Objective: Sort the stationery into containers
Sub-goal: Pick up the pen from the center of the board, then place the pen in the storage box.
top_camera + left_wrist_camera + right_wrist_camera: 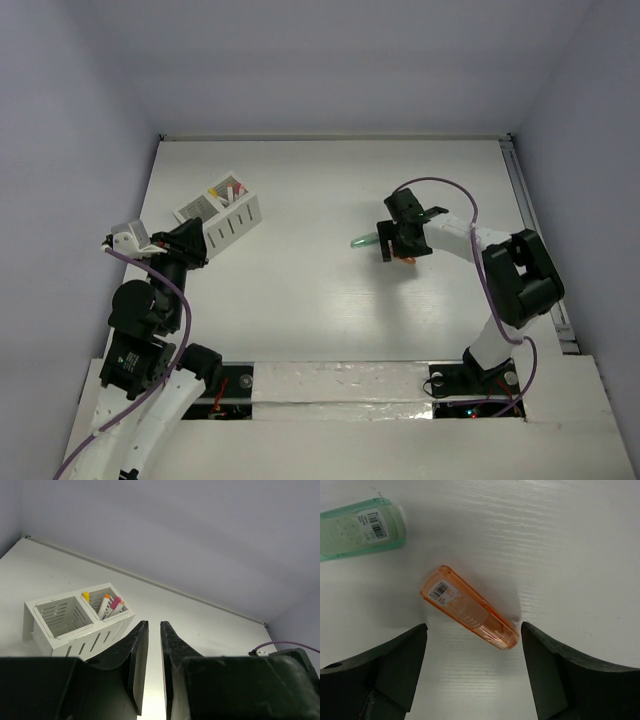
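The white two-compartment container (228,222) stands at the left. Several pens (226,190) with yellow, orange and pink caps stand in one compartment; in the left wrist view the pens (111,605) fill the right compartment of the container (65,641) and the left one is empty. My left gripper (190,245) is shut and empty just in front of the box, its jaws (154,623) nearly touching. My right gripper (400,247) is open, low over the orange capsule (467,611), which lies slanted on the table between the fingertips (474,630). The green capsule (362,527) lies beside it, also in the top view (363,241).
The white table (320,330) is enclosed by pale walls on three sides. A metal rail (530,230) runs along the right edge. A purple cable (440,182) loops over the right arm.
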